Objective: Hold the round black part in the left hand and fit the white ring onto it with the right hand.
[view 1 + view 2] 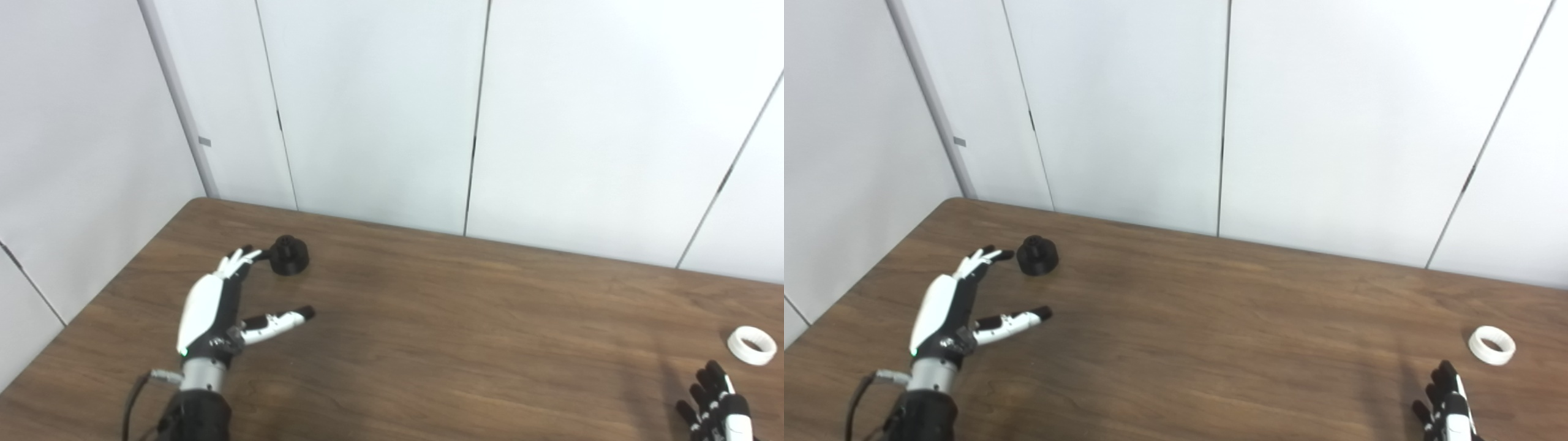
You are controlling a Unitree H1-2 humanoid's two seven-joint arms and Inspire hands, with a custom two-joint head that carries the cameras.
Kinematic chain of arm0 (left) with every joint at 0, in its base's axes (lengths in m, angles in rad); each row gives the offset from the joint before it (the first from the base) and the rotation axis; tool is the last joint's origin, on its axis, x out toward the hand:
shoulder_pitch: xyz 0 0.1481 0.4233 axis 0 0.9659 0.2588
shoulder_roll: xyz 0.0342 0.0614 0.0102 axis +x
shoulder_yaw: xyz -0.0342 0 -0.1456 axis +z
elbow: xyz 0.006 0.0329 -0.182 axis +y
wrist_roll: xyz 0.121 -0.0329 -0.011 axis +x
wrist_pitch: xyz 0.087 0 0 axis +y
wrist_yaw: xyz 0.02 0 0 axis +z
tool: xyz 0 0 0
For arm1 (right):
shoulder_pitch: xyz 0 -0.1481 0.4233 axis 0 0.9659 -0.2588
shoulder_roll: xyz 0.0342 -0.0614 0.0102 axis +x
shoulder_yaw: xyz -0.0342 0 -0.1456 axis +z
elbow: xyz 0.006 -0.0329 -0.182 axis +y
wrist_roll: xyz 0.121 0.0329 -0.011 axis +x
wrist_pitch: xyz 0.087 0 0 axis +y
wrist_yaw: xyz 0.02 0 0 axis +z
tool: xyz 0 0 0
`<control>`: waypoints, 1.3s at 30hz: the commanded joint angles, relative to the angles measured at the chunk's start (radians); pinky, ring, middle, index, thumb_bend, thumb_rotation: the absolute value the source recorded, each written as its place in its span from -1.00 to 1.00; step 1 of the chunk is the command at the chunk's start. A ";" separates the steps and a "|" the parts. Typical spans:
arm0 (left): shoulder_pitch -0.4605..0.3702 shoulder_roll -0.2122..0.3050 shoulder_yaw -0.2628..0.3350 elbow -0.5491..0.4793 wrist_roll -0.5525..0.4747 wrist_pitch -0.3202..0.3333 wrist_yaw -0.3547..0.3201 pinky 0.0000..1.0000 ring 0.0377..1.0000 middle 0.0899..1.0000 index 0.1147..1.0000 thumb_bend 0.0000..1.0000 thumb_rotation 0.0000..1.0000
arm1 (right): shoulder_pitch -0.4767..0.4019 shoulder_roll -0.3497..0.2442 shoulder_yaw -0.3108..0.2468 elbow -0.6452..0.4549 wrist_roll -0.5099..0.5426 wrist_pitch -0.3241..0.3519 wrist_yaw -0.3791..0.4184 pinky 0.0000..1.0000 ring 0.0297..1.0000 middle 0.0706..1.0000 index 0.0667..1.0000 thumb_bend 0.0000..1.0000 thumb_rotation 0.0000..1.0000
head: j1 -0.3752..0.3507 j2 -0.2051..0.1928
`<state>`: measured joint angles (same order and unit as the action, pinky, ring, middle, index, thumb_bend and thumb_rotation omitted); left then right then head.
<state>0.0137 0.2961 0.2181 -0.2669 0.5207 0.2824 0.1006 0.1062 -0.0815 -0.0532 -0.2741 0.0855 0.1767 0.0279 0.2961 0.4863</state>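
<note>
Left hand (211, 306), open & empty, fingertips just beside black part (289, 255) on worktop (429, 318). Right hand (716, 407), open & empty, near white ring (751, 345).

The worktop (465, 343) is dark brown wood grain, its far edge running against pale wall panels. Two things lie directly on it, well apart: a round black part (289, 255) near the far left corner and a white ring (751, 345) lying flat toward the right side.
</note>
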 commanded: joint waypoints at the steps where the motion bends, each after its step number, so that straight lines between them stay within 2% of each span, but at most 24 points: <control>1: -0.048 0.040 0.015 0.018 0.026 0.012 0.023 1.00 1.00 0.88 0.61 0.97 -0.25 | 0.002 0.006 0.006 -0.025 -0.012 0.020 -0.004 1.00 1.00 1.00 1.00 0.00 1.00 | 0.001 0.000; 5: -0.088 0.063 0.014 0.075 0.043 0.045 0.031 1.00 1.00 0.85 0.58 0.98 -0.22 | 0.004 0.006 0.002 -0.036 -0.008 0.023 -0.005 1.00 1.00 1.00 1.00 -0.03 1.00 | 0.001 0.000; 9: -0.132 0.079 0.009 0.138 0.050 0.055 0.044 1.00 0.99 0.83 0.56 0.97 -0.28 | 0.003 0.005 0.002 -0.041 -0.011 0.024 -0.006 1.00 1.00 1.00 1.00 -0.07 1.00 | 0.001 0.004; 16: -0.218 0.125 -0.033 0.267 0.088 0.074 0.049 1.00 0.98 0.85 0.58 0.99 -0.21 | 0.004 0.009 0.006 -0.052 -0.018 0.044 -0.010 1.00 1.00 1.00 1.00 -0.13 1.00 | -0.007 0.003; 28: -0.351 0.129 -0.110 0.400 0.088 0.104 0.062 1.00 0.97 0.85 0.57 1.00 -0.23 | 0.017 0.006 0.012 -0.076 -0.031 0.057 -0.013 1.00 1.00 1.00 1.00 -0.23 1.00 | -0.008 0.008; 39: -0.454 0.143 -0.184 0.546 0.092 0.144 0.072 1.00 1.00 0.89 0.61 1.00 -0.21 | 0.026 0.002 0.011 -0.092 -0.022 0.063 -0.007 1.00 1.00 1.00 1.00 -0.20 1.00 | -0.009 0.010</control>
<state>-0.3848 0.4000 0.0338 0.2900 0.5891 0.4243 0.1439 0.1231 -0.0778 -0.0445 -0.3384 0.0602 0.2377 0.0105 0.2869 0.4955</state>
